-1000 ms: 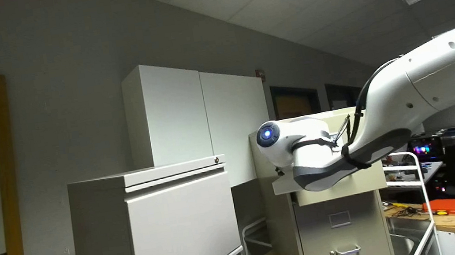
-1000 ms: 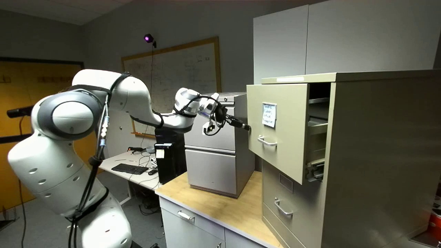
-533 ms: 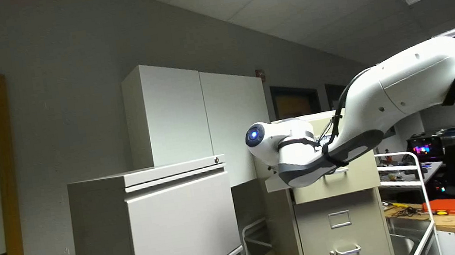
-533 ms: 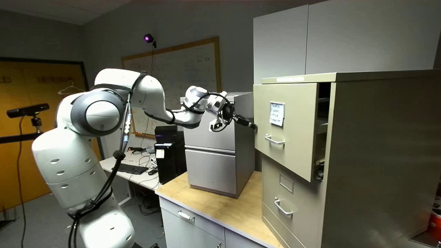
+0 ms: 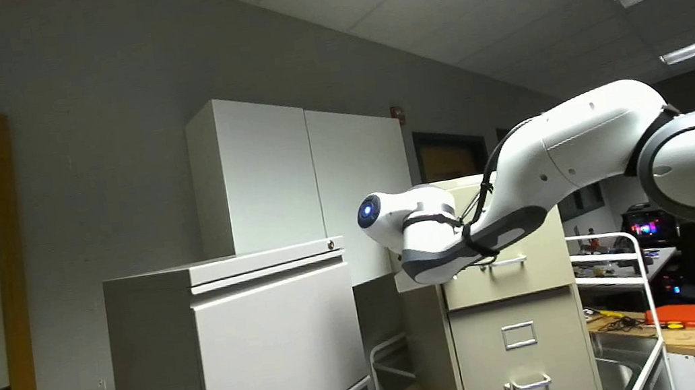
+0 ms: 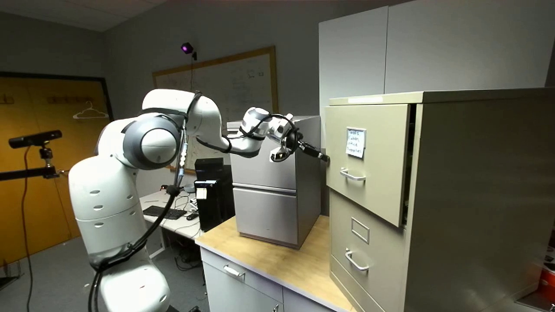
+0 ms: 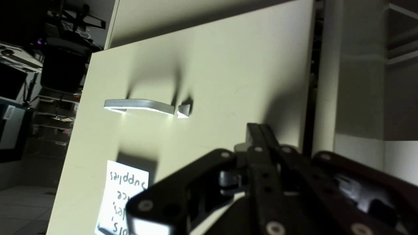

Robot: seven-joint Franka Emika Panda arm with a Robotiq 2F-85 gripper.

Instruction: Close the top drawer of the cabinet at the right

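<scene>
The top drawer [image 6: 381, 186] of the beige cabinet [image 6: 477, 195] stands out a little, with a narrow dark gap along its side. The drawer front also shows in an exterior view [image 5: 541, 263], partly behind the arm, and fills much of the wrist view [image 7: 225, 58], with its silver handle [image 7: 140, 105] and paper label [image 7: 122, 195]. My gripper [image 6: 326, 159] has its tips at the drawer front near the edge farther from the gap, and they appear to touch it. In the wrist view its fingers [image 7: 259, 127] are together with nothing between them. In an exterior view the arm hides the gripper.
A pale grey cabinet [image 6: 264, 212] stands on the wooden counter [image 6: 277, 255] beside the beige cabinet, close to my wrist. A white wall cupboard [image 6: 353, 60] hangs behind. A white metal rack [image 5: 648, 295] stands beside the beige cabinet. A lower drawer handle [image 6: 357, 261] sticks out.
My arm has moved toward the cabinet, and the top drawer has slid in with it. The gap at the drawer's side has become much narrower. The fingertips have stayed at the drawer front.
</scene>
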